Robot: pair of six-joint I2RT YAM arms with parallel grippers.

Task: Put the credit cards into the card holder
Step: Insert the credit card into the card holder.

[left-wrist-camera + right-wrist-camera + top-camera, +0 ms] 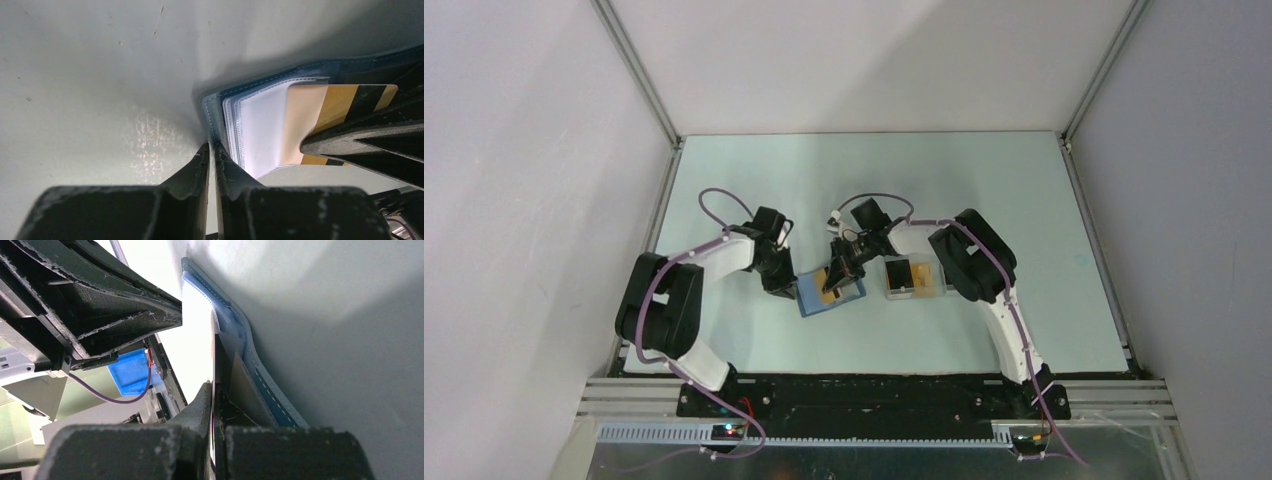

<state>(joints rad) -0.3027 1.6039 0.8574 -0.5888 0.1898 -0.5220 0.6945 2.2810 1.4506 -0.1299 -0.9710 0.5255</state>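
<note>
credit cards: thin, stiff and light, and probably slick. They are best pinched at a short end so the leading end is free to enter a pocket. A tilted card would likely catch on a sleeve lip.

1. card holder, count one. Blue and stitched, it lies open on the table, nearest the arm bases, with its clear sleeves facing up. It looks soft and floppy, so its edge wants pinning.
   - left gripper: jaws at a narrow slit on the holder's near corner, apparently nipping the cover edge.
2. credit card, count one, in hand. Yellow-orange with dark stripes.
   - right gripper: clamped tight on the card's trailing end.
   - The leading end lies over the sleeves and looks pale, as if under one.
3. clear tray, count one, just beside the holder on the right. Two yellow-and-dark cards show in it. Whether there are more cannot be told.
</note>
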